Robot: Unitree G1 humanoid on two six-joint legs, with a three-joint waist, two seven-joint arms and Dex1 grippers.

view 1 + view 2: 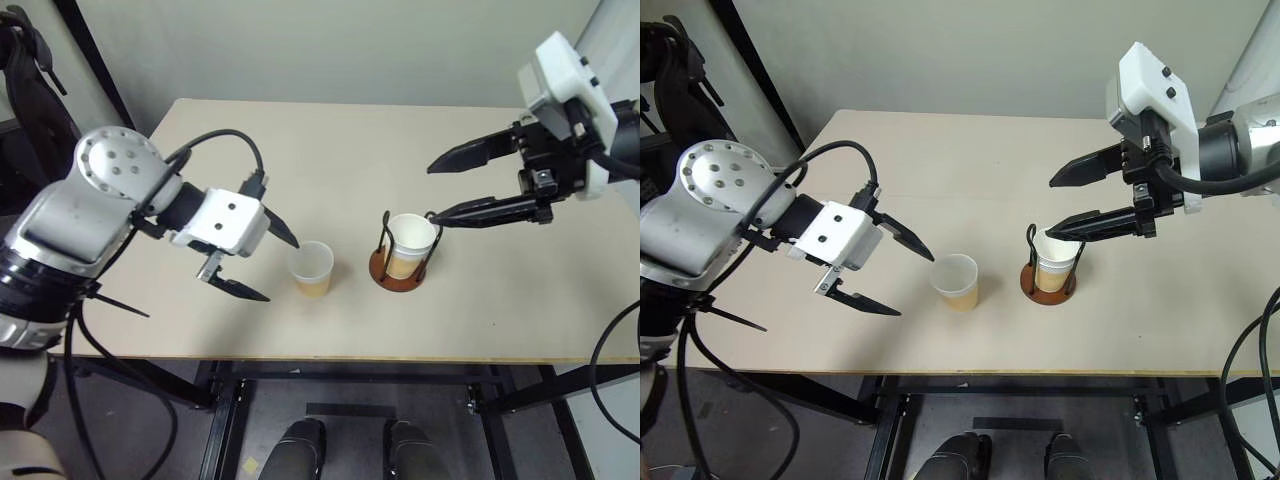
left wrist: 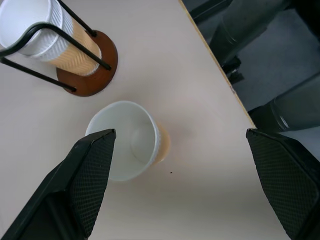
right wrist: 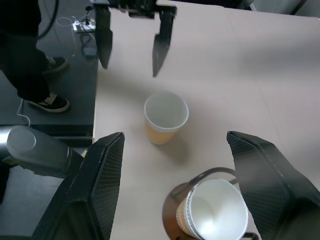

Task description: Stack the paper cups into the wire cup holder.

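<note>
Left hand (image 1: 258, 262) hangs wide open and empty above the counter (image 1: 300, 150), its two black fingers spread just at 9 o'clock of a lone paper cup (image 1: 312, 268), not touching it. That cup stands upright near the counter's front edge, mouth up, white inside and tan-orange low on its wall. At 3 o'clock of it, a little apart, sits the wire cup holder (image 1: 382, 268), a reddish-brown disc with black wire loops, with nested paper cups (image 1: 411, 243) standing inside; how many are stacked there is hard to tell. Right hand (image 1: 446, 189) is also open and empty, fingers spread, its lower fingertip well above the holder's rim at 2 o'clock, not touching it. A person's shoes (image 3: 47, 102) show on the floor beyond the counter, the legs cut off.
</note>
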